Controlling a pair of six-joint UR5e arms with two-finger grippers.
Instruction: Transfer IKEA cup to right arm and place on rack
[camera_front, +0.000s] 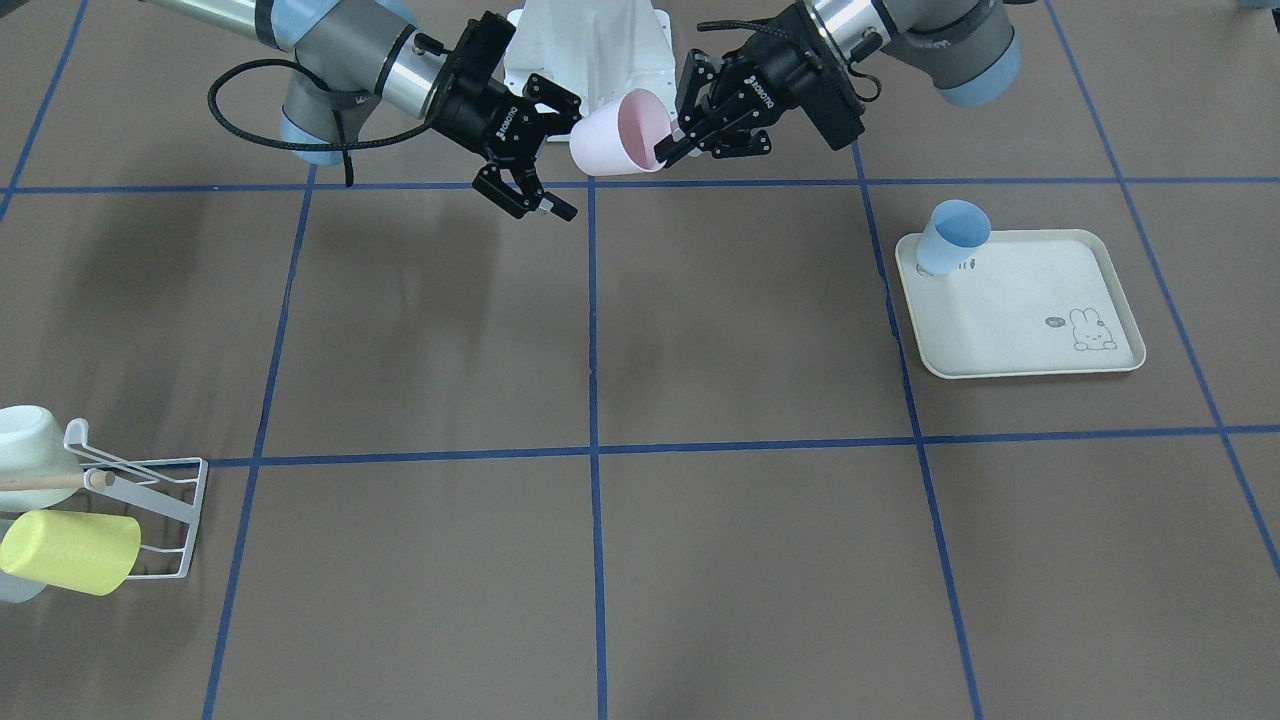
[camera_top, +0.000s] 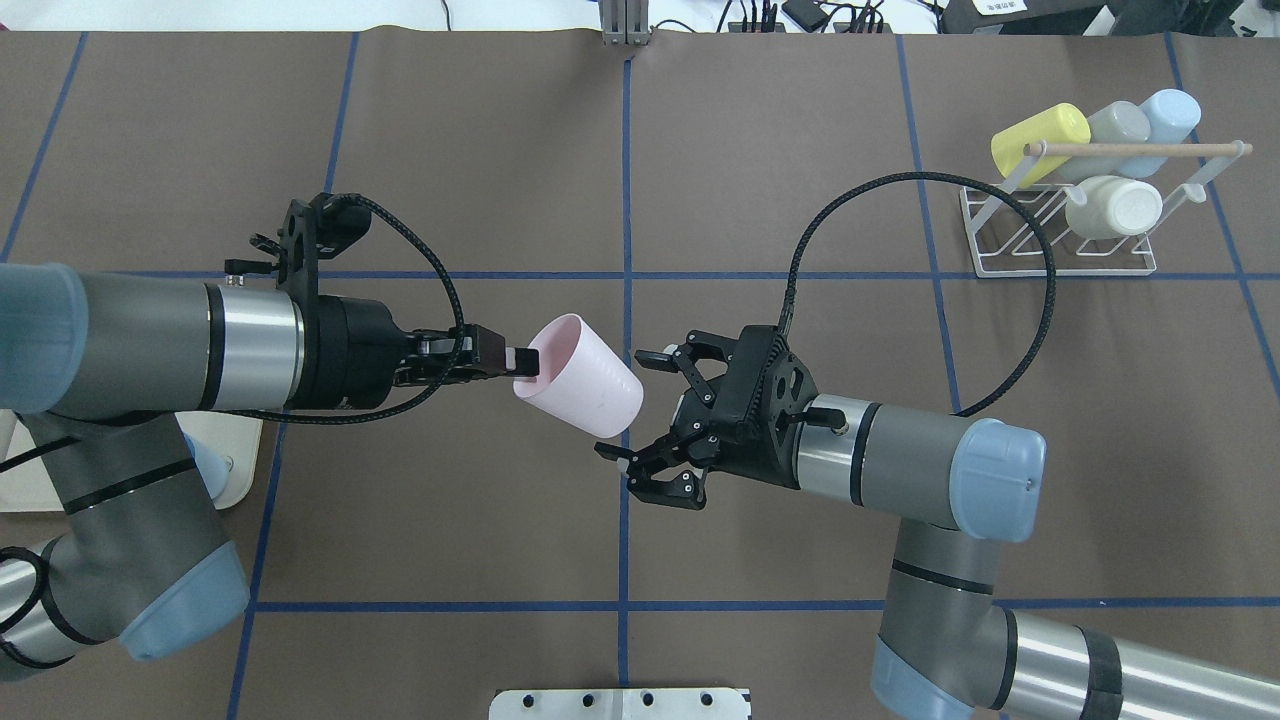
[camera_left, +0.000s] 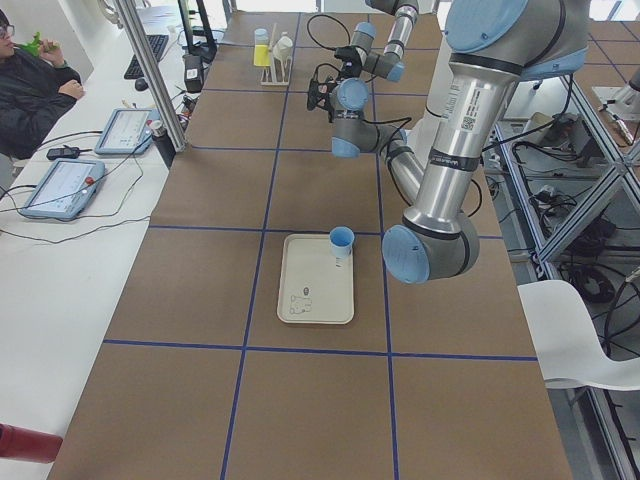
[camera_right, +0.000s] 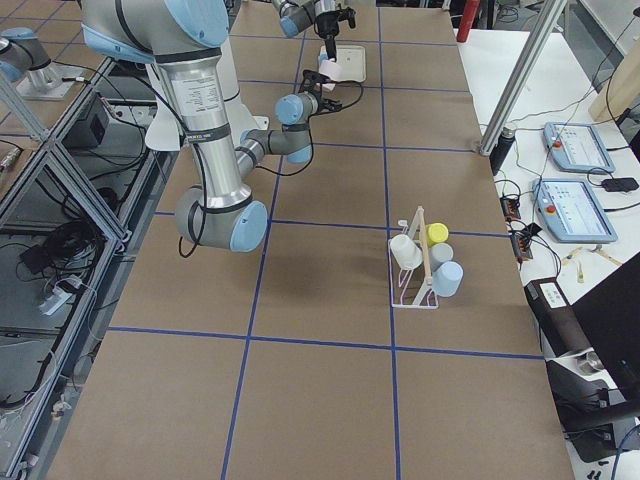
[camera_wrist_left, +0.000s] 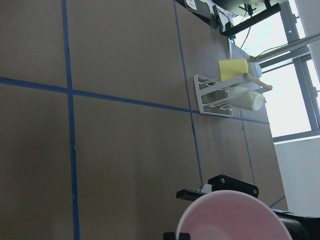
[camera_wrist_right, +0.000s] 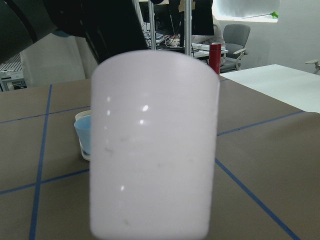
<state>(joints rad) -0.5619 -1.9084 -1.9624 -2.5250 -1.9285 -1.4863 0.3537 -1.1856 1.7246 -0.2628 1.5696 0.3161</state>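
A pale pink IKEA cup hangs tilted above the table's middle, also in the front view as the cup. My left gripper is shut on its rim, one finger inside the mouth. The right arm's gripper faces the cup's closed end, open, with one finger on each side of it and not pressing. In the right wrist view the cup fills the middle of the frame. The white wire rack with its wooden dowel stands at the far right and holds several cups.
A cream tray with a rabbit drawing lies on my left side, with a light blue cup on its corner. A long black cable loops from the right wrist toward the rack. A person sits at a side desk.
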